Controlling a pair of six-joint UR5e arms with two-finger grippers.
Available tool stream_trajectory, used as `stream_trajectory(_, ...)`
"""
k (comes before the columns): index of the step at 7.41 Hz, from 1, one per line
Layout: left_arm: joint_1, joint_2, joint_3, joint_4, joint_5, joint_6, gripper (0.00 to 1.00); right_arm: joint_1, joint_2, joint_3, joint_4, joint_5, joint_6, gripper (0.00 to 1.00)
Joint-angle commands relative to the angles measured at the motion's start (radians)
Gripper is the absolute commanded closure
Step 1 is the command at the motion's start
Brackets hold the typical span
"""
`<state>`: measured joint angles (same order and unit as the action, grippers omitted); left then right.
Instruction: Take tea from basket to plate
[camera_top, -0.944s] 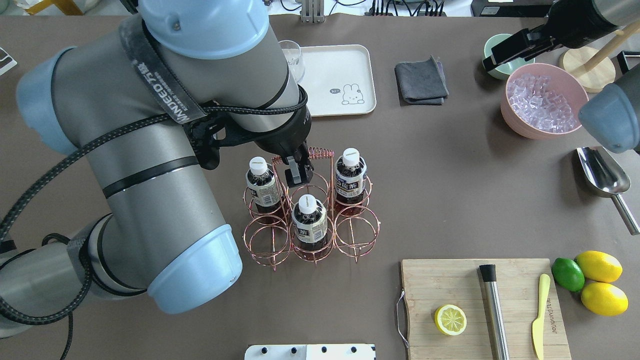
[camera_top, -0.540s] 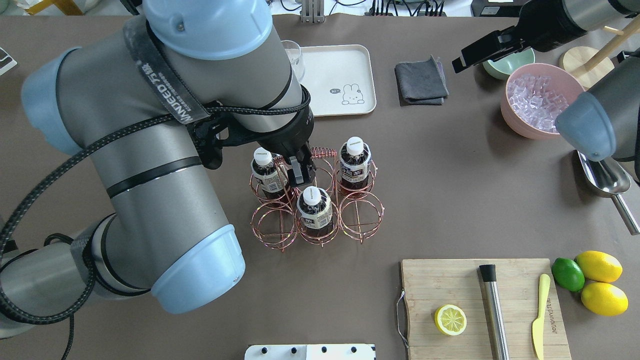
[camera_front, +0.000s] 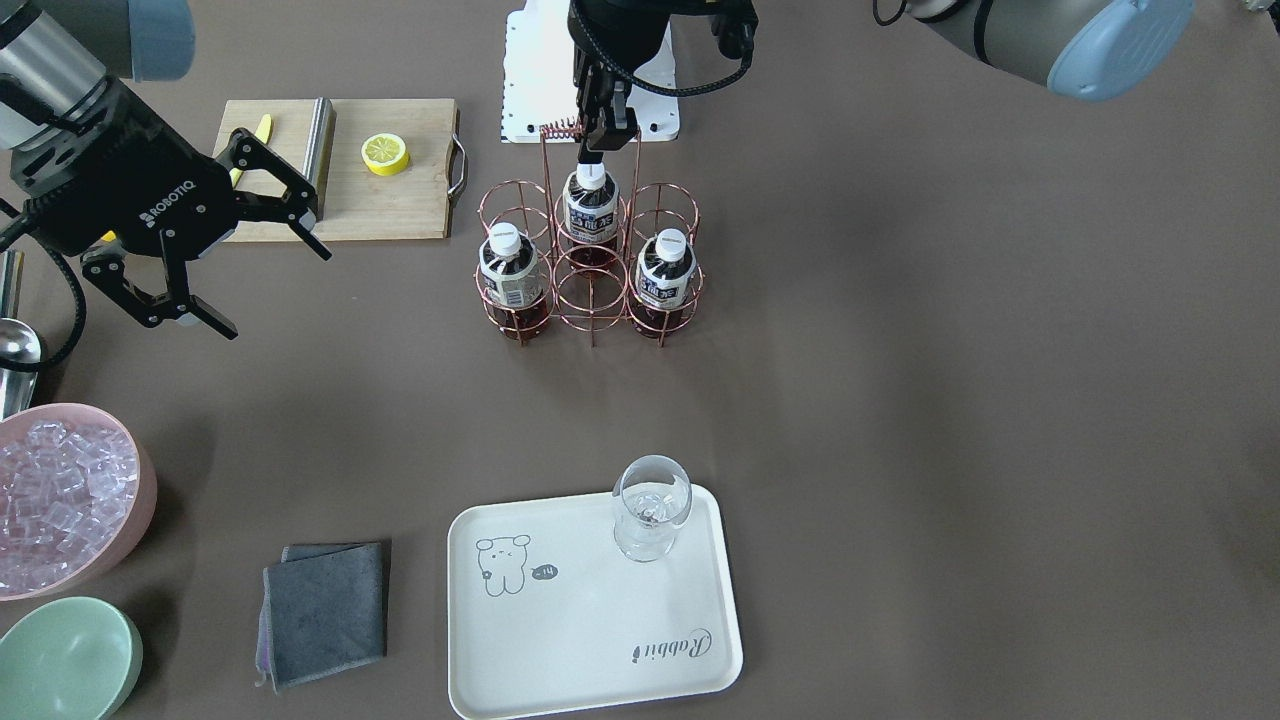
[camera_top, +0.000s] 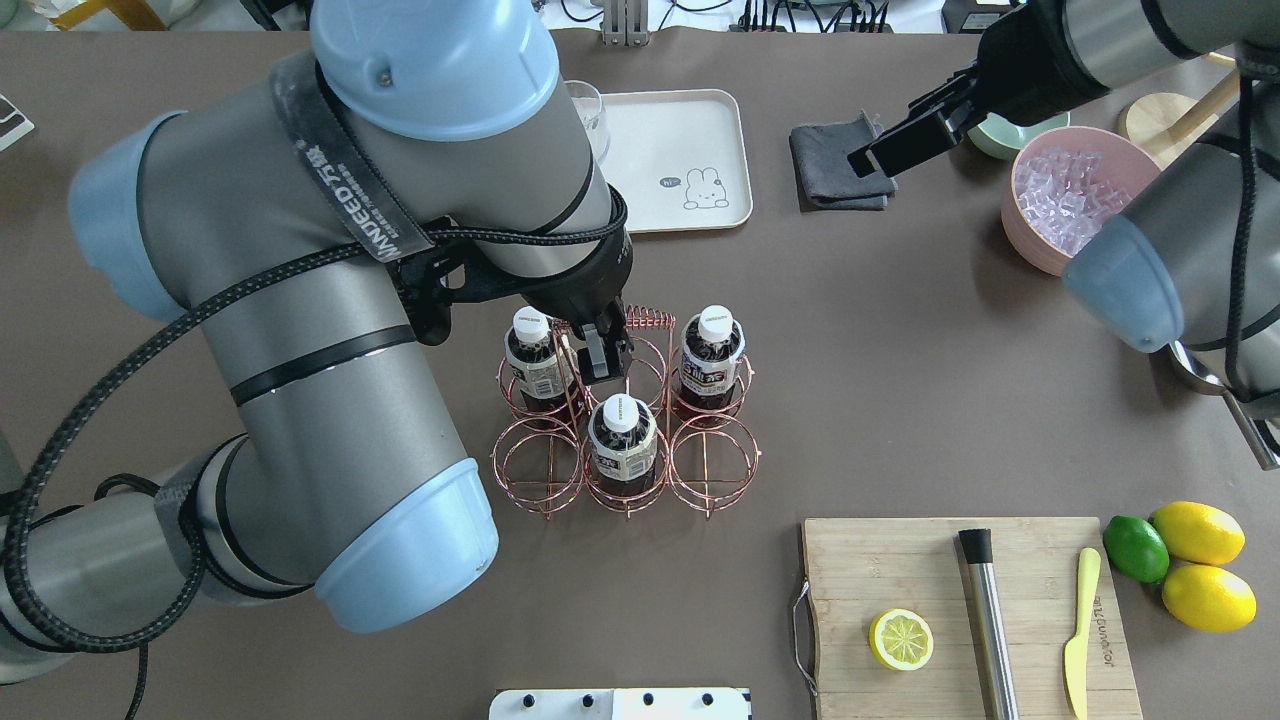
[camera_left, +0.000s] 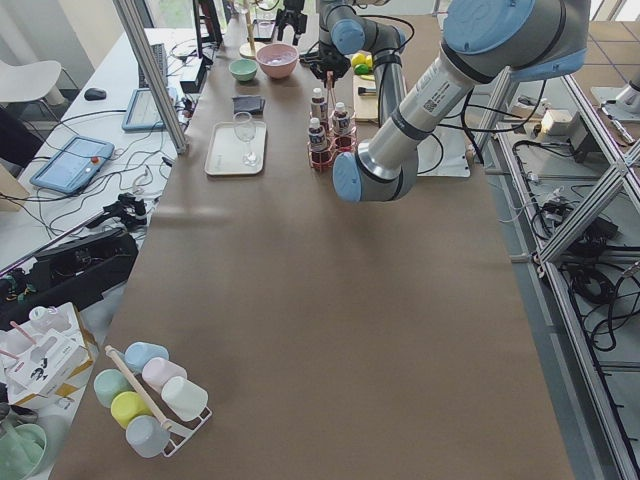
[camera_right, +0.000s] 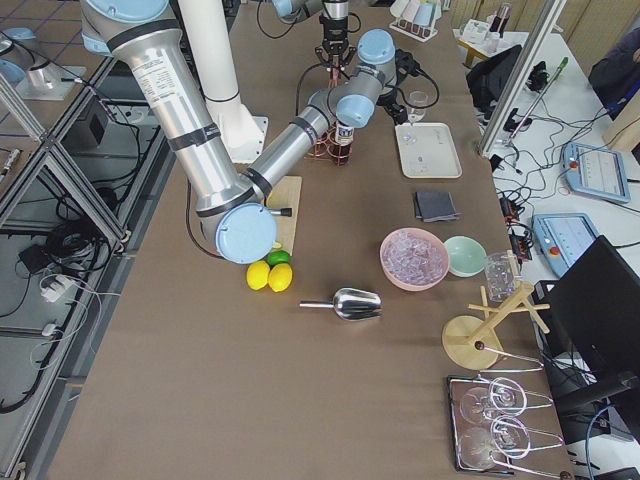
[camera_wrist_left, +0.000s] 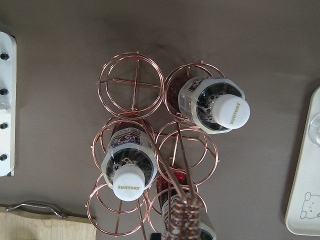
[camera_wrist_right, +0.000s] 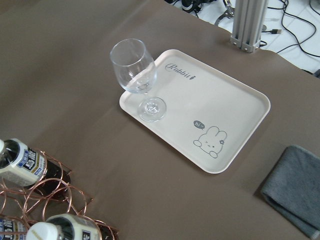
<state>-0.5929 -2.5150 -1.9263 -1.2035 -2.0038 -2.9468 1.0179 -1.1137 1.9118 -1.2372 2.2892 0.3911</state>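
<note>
Tea bottles (camera_front: 591, 205): three noted, upright, all seated in the basket (camera_front: 590, 270). One is placed in the middle cell of the robot-side row. The other two are placed in the outer cells of the row facing the plate (camera_front: 600, 650). The plate is set well apart from the basket on the surface (camera_front: 950, 400), with a wine glass (camera_front: 651, 515) stood near one corner. The left hand (camera_front: 602, 138) is seen closed on the basket's tall handle, on its coiled grip. The right hand (camera_front: 279, 296) is held above the surface, fingers spread wide, well apart from the basket.
</note>
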Motion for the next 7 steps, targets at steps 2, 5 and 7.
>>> stream_trajectory(2,-0.001,0.001,-0.002,-0.007,0.002,0.000,1.00,-0.206,-0.009,-0.005,0.181,-0.133,-0.017,0.00)
stream_trajectory(5,-0.007,-0.004,-0.005,-0.005,0.002,0.000,1.00,-0.249,-0.063,-0.005,0.306,-0.158,-0.046,0.01)
stream_trajectory(7,-0.007,-0.004,-0.005,-0.005,0.002,0.000,1.00,-0.295,-0.072,-0.005,0.359,-0.209,-0.067,0.01)
